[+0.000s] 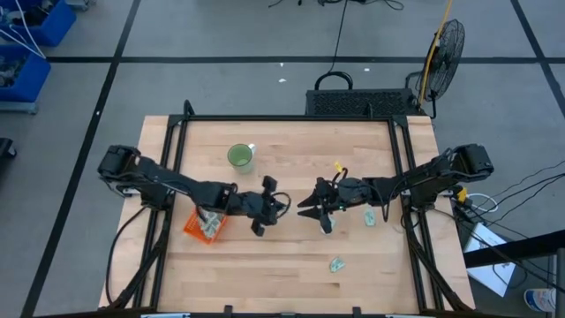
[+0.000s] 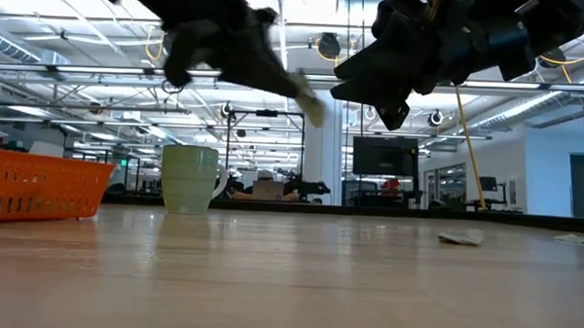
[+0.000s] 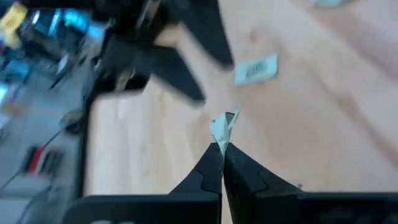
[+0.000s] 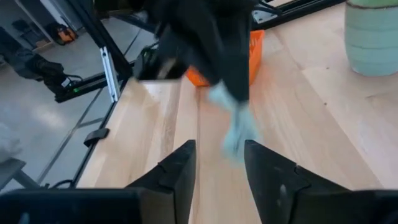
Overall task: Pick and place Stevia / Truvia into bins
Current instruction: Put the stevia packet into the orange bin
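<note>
The left gripper (image 3: 222, 147) is pinched on a Stevia packet (image 3: 224, 127) above mid-worktop (image 1: 291, 256), facing the right gripper (image 4: 219, 152), whose fingers stand spread and hold nothing. Loose packets (image 1: 336, 263) lie near the right arm. The orange bin (image 1: 205, 225) sits under the left arm.

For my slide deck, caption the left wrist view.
Left gripper pinching a Stevia packet above the table, another packet lying beyond.

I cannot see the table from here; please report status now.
Left gripper shut on a Stevia packet, mid-table. Right gripper open facing it, empty. Orange bin holds packets; three loose packets on table. Nothing in the way.
</note>
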Tool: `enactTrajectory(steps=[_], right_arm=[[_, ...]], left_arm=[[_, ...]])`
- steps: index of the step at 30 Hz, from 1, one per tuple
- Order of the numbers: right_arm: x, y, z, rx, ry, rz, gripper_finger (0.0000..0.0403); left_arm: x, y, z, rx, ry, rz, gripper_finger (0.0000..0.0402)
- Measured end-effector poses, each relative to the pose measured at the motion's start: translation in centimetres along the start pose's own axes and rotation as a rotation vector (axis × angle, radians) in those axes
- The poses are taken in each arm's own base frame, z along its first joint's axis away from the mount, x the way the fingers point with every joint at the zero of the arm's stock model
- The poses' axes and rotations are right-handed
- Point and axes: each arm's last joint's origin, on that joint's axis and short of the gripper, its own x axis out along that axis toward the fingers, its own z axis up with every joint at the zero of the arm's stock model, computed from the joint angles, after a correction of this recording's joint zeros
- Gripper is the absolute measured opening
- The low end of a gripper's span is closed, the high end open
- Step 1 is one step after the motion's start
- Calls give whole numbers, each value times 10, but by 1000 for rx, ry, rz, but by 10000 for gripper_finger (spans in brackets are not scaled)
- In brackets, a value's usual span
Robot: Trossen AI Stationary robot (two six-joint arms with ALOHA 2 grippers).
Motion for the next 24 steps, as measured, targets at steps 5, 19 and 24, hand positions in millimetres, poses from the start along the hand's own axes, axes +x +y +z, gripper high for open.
enactTrajectory(steps=[5,19,24], right_arm=[[0,-1,-3,-1,30,-13,129],[0,-3,-7,-67,71,-27,126],[0,-3,-7,-67,71,-27,126]], left_arm=[[-42,-16,-16,-178,325,-4,5],[-123,-63,-55,-881,1041,200,5],[-126,-70,-52,-919,1021,206,20]])
